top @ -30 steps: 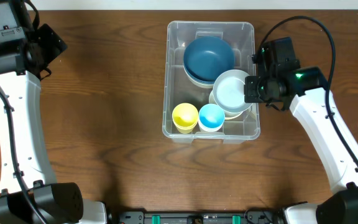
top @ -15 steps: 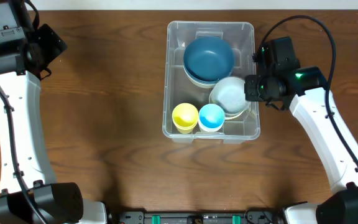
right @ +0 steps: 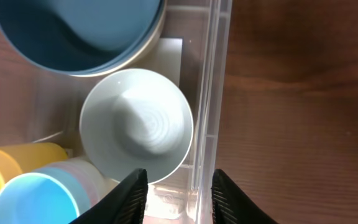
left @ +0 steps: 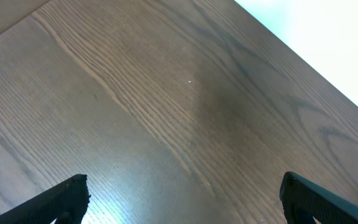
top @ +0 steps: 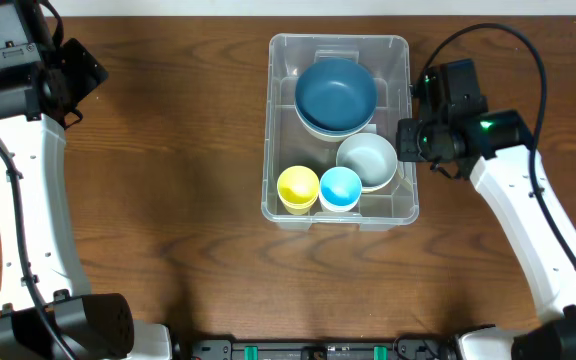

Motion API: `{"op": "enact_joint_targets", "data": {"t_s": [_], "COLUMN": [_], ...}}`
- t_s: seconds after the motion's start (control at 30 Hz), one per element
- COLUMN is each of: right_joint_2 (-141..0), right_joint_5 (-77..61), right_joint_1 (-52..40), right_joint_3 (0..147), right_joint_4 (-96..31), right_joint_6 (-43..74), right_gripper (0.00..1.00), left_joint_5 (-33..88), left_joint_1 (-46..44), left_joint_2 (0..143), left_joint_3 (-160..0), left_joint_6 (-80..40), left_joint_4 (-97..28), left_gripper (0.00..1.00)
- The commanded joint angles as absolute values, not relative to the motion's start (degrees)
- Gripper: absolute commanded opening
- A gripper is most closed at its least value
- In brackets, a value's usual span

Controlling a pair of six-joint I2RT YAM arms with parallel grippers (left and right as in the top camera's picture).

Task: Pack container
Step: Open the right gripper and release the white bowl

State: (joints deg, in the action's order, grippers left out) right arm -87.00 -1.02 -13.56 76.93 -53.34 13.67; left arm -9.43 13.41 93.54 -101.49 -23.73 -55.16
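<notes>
Cups stand nearest me in the overhead view: a yellow cup and a light blue cup, upright, side by side and touching, in the near end of the container. That clear bin sits on the wooden table a little right of its middle, with its long sides running away from me. Just behind the light blue cup, close to the bin's right wall, a white bowl rests open side up. My right wrist camera shows part of a white label on the bin floor beside it. My right gripper hangs at that same wall with its fingers apart. Whether the inner finger touches the bowl I cannot tell from this angle. Farther back, a dark blue bowl fills the far end of the bin. It seems to be nested in a paler one, though only a thin edge of that shows. Well away, near the far left corner of the table, my left gripper is spread wide above bare wood.
</notes>
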Motion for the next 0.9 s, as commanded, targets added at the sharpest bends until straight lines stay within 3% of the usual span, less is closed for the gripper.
{"op": "enact_joint_targets", "data": {"t_s": [0.0,0.07,0.1,0.13,0.17,0.87], "right_joint_2": [-84.40,-84.20,-84.20,-84.23,-84.23,-84.23], "right_joint_5": [1.19,2.70,3.77,5.10,6.57,7.51], "right_joint_1": [-13.47,-13.04,-12.84,-12.64,-12.49,-12.38], "right_joint_3": [77.65,77.65,77.65,77.65,77.62,77.62], "right_joint_4": [-53.10,-52.93,-52.90,-52.93,-52.95,-52.97], "right_joint_6": [13.67,13.65,13.67,13.65,13.65,13.67], "right_gripper": [0.42,0.59,0.72,0.92,0.99,0.99], "left_joint_5": [-10.13,-10.13,-10.13,-10.13,-10.13,-10.13], "left_joint_1": [13.58,13.58,13.58,13.58,13.58,13.58], "left_joint_2": [93.23,93.23,93.23,93.23,93.23,93.23], "left_joint_3": [-101.75,-101.75,-101.75,-101.75,-101.75,-101.75], "left_joint_6": [-22.94,-22.94,-22.94,-22.94,-22.94,-22.94], "left_joint_4": [-55.24,-55.27,-55.24,-55.27,-55.27,-55.24], "left_gripper": [0.98,0.98,0.98,0.98,0.98,0.98]}}
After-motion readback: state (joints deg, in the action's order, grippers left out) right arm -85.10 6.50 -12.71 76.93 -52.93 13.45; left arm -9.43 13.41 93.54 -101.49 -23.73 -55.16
